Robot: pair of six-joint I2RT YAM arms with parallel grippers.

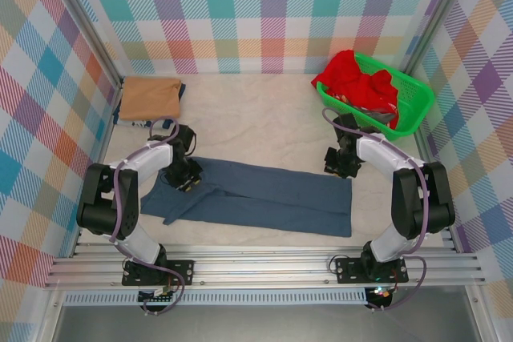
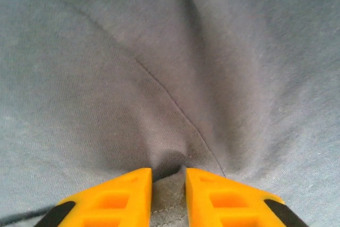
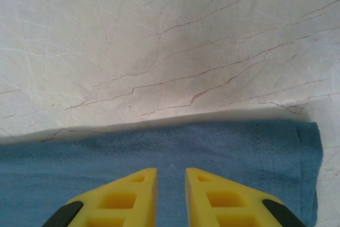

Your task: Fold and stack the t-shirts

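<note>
1. Top external view
   - Slate-blue t-shirt (image 1: 264, 198): laid flat as a long band on near half of table (image 1: 256, 118), roughly parallel to near edge, approx. centred left-to-right.
   - Tan t-shirt (image 1: 150, 98): folded, at far-left corner of table.
   - Red t-shirt (image 1: 357, 86): crumpled in green basket (image 1: 417, 102) at far-right corner, partly draped over basket's left rim.
   - Left gripper (image 1: 188, 182): down on left end of slate-blue t-shirt, about midway between its far and near edges.
   - Right gripper (image 1: 341, 170): down at far-right corner of same shirt.
2. Left wrist view
   - Left gripper (image 2: 168, 171): orange fingers (image 2: 122, 195) set narrow, w/ a ridge of slate-blue t-shirt (image 2: 159, 51) pinched between tips.
   - Creases fanning out from pinch pt. across cloth.
3. Right wrist view
   - Right gripper (image 3: 171, 171): yellow fingers (image 3: 223, 195) set narrow, tips over slate-blue t-shirt (image 3: 79, 163), just inside its far edge, near stitched hem at right end.
   - Cloth in gap flat, no pucker; not gripped.
   - Bare cream table (image 3: 159, 41) w/ fine creases beyond shirt's far edge.
</note>
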